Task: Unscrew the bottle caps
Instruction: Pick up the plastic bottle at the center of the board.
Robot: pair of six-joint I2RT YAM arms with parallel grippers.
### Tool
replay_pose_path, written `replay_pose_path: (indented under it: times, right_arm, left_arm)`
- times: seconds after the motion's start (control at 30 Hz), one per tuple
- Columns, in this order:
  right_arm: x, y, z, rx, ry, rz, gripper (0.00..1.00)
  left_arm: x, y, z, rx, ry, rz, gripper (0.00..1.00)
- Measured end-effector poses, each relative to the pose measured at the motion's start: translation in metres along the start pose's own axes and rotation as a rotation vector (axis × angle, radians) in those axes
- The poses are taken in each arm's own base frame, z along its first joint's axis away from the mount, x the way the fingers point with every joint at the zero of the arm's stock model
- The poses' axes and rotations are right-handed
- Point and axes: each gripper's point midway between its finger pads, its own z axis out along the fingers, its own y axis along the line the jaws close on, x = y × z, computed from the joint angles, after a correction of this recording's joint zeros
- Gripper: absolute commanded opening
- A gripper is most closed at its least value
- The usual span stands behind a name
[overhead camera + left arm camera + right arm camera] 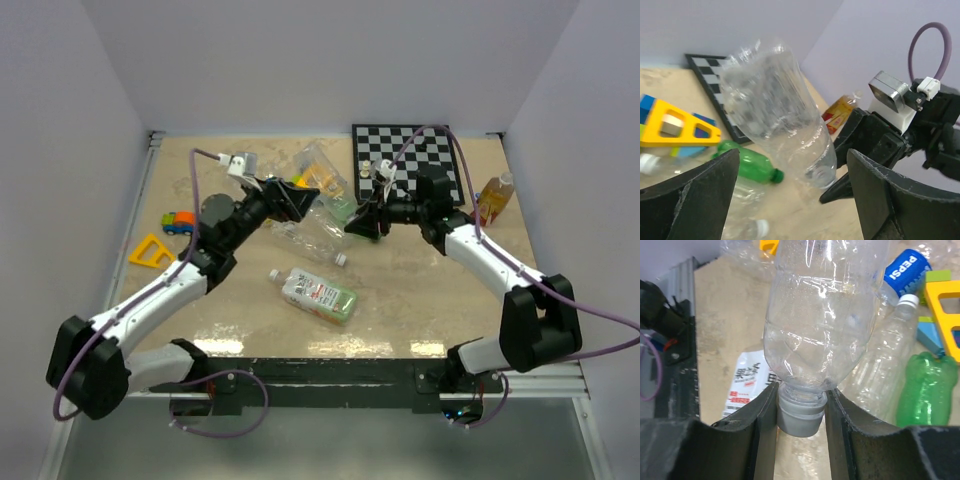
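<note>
A clear crumpled bottle hangs in the air between the two arms, seen in the top view too. My right gripper is shut on its pale grey cap, one finger pressed on each side of it. My left gripper is open, its fingers spread wide short of the bottle's body, which is still ahead of them. In the top view the left gripper and the right gripper face each other above the middle of the table.
On the table lie a green bottle, a clear bottle with a white cap, a Pepsi-labelled bottle and a white-and-green labelled bottle. An amber bottle stands beside the chessboard. A yellow triangle toy lies at the left.
</note>
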Motion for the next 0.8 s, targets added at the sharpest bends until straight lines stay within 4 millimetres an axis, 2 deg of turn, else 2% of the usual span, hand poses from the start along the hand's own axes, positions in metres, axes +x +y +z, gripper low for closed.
replay_pose_path:
  times: [0.1,0.33,0.5,0.57,0.63,0.7,0.8]
  right_arm:
    - [0.005,-0.009,-0.002,0.028,0.046,-0.075,0.00]
    - [0.018,-0.040,-0.007,0.102,0.253,-0.333,0.00]
    - [0.017,-0.046,-0.025,0.120,0.418,-0.623,0.01]
    - [0.012,-0.042,-0.035,0.098,0.467,-0.737,0.01]
    - [0.003,-0.033,-0.044,0.066,0.493,-0.842,0.01]
    - [-0.005,-0.026,-0.048,0.043,0.505,-0.922,0.01]
    - [-0.012,-0.010,-0.045,0.001,0.512,-1.021,0.01]
  left_arm:
    - [-0.023,0.004,-0.017,-0.008,0.035,0.117,0.93]
    - [-0.033,-0.013,-0.041,0.018,0.280,0.361,0.95]
    - [-0.064,-0.040,-0.038,0.083,0.335,0.469,0.98]
    - [-0.066,-0.047,-0.031,0.123,0.359,0.482,0.97]
    - [-0.053,-0.051,-0.021,0.192,0.422,0.468,0.97]
    - [-0.029,-0.048,-0.012,0.256,0.507,0.429,0.98]
    - [0.024,-0.032,0.001,0.318,0.687,0.349,0.97]
